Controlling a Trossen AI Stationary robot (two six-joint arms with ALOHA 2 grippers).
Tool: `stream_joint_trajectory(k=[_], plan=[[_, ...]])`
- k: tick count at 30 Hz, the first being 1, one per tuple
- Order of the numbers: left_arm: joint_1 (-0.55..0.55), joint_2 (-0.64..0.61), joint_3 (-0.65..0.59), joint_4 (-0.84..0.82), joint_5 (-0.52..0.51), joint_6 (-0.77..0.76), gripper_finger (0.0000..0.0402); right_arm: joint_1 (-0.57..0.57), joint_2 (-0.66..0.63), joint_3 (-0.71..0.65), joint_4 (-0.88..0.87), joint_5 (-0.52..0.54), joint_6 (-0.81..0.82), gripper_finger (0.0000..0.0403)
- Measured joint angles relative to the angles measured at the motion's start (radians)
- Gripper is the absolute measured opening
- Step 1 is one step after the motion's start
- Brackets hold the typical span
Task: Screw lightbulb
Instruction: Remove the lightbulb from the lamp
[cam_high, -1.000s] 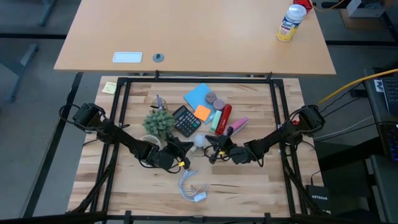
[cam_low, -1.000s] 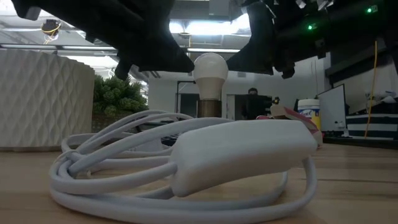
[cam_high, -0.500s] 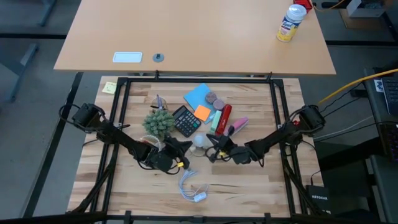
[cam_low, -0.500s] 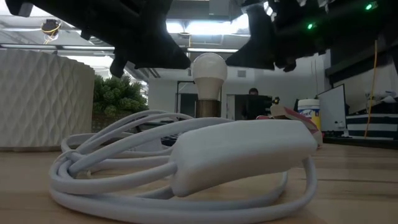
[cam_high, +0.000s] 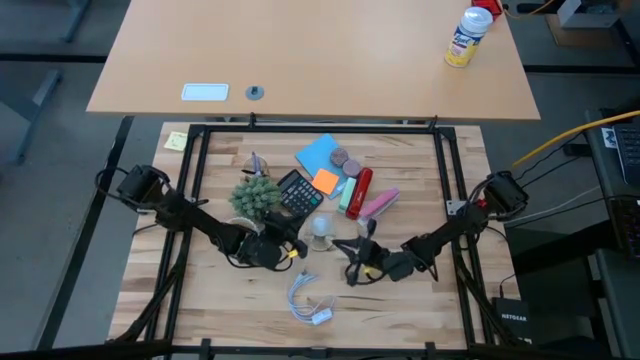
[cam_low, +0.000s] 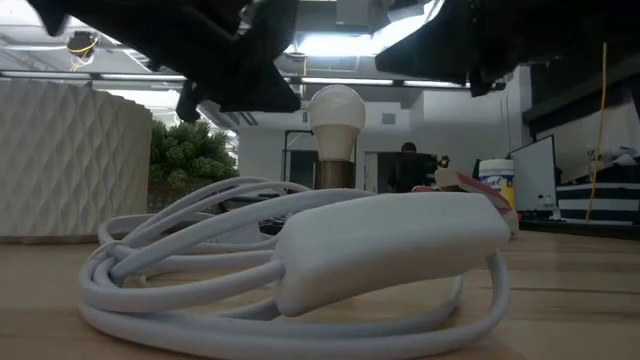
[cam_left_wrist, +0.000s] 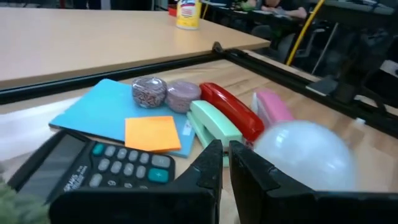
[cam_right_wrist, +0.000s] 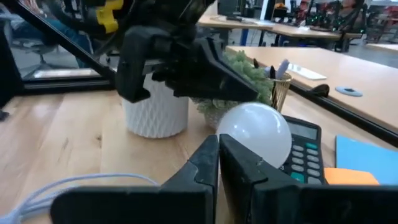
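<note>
The lightbulb (cam_high: 320, 228) is small, white and round. It stands upright in the middle of the table with its narrow end down (cam_low: 335, 170). It stands in a brass-coloured holder. My left gripper (cam_high: 298, 240) is shut, and its tips sit just left of the bulb's glass (cam_left_wrist: 303, 155). My right gripper (cam_high: 352, 262) is also shut. It hangs a little off the bulb on its near-right side, pointing at it (cam_right_wrist: 256, 132). The right gripper's fingers (cam_right_wrist: 219, 149) hold nothing. My left gripper's shut fingertips (cam_right_wrist: 239, 84) come level from the table's left and end right at the bulb's rounded top. I cannot tell whether they touch the glass.
A black calculator (cam_high: 298, 193), a green plant (cam_high: 256, 197) and a white ribbed pot (cam_low: 60, 160) crowd the bulb's far-left side. A red stapler (cam_high: 358, 190), pink and green items and a blue notebook (cam_high: 322, 155) lie beyond it. A coiled white cable (cam_high: 310, 305) lies near the front.
My right gripper has drawn back from the bulb toward the table's near and right edges, staying shut. My left gripper has turned a little at the wrist but stays beside the bulb. The bulb has not moved.
</note>
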Motion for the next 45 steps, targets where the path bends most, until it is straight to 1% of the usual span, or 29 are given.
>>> stream_joint_trajectory(k=[2,6,8,12,19,21,23,25,26,32,36,41,45], plan=[[0.021,0.000,0.000,0.000,0.022,0.001,0.0021,-0.024,0.000,0.000,-0.016,-0.025,0.006,0.0021],[0.054,0.000,0.000,0.000,0.123,0.001,0.0021,-0.075,0.000,0.000,-0.036,-0.116,0.016,0.0020],[0.061,0.000,0.000,0.001,0.156,0.001,0.0021,-0.095,0.000,0.000,-0.042,-0.133,0.042,0.0021],[0.055,0.000,0.000,0.001,0.164,0.002,0.0021,-0.123,0.000,0.000,-0.068,-0.136,0.052,0.0021],[0.013,0.000,0.000,-0.005,0.139,-0.001,0.0021,-0.147,0.000,0.000,-0.105,-0.131,0.053,0.0021],[0.002,0.000,0.000,-0.005,0.136,-0.006,0.0021,-0.150,0.000,0.000,-0.104,-0.108,0.052,0.0021],[-0.007,0.000,0.000,-0.005,0.142,-0.008,0.0021,-0.153,0.000,-0.002,-0.110,-0.063,0.051,0.0020],[-0.019,0.000,0.000,0.007,0.181,-0.010,0.0021,-0.165,0.000,-0.002,-0.111,-0.025,0.051,0.0020],[-0.024,0.001,0.001,0.009,0.195,-0.009,0.0021,-0.167,0.000,-0.001,-0.110,-0.031,0.051,0.0021],[-0.045,0.001,0.001,0.004,0.180,-0.005,0.0021,-0.189,0.001,-0.001,-0.110,-0.047,0.050,0.0020],[-0.056,0.001,0.001,0.003,0.164,-0.005,0.0021,-0.187,-0.001,-0.001,-0.105,-0.031,0.044,0.0021],[-0.076,0.001,0.001,0.003,0.114,0.002,0.0021,-0.152,-0.030,-0.001,-0.103,-0.023,0.002,0.0021],[-0.087,0.001,0.001,0.003,0.059,0.021,0.0021,-0.099,-0.063,-0.001,-0.100,-0.022,-0.026,0.0021]])
